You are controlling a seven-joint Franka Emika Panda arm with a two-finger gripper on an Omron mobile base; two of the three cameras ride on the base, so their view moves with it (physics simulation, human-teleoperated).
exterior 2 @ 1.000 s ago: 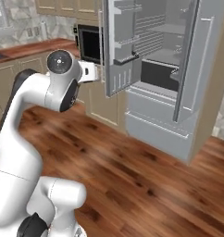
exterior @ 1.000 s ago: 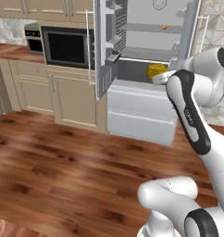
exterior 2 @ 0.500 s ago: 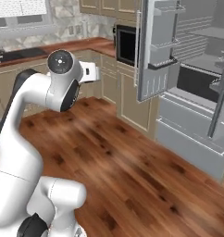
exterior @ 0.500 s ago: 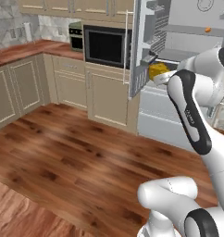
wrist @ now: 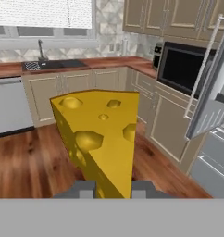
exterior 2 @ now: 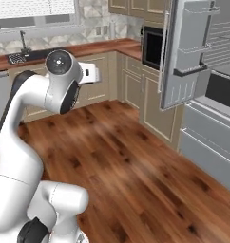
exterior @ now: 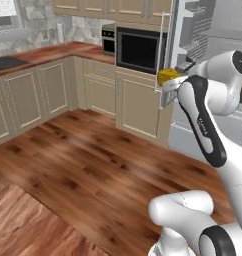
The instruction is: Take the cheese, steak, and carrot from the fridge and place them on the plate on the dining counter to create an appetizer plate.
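Gripper (wrist: 113,189) clamped on cheese (wrist: 101,136); wedge upright between fingertips; fridge (wrist: 214,92) door open

A glossy wood-plank floor (exterior: 83,170) runs under the whole kitchen, reddish-brown with dark grain. The beige base cabinets (exterior: 38,95) stand directly on it along the walls, and the grey fridge (exterior 2: 207,142) meets it at its lower drawers. Above the cabinets lies a reddish-brown tabletop (wrist: 86,62), which carries a dark sink (wrist: 40,65) with a thin faucet (wrist: 40,48) rising behind it, under the window.
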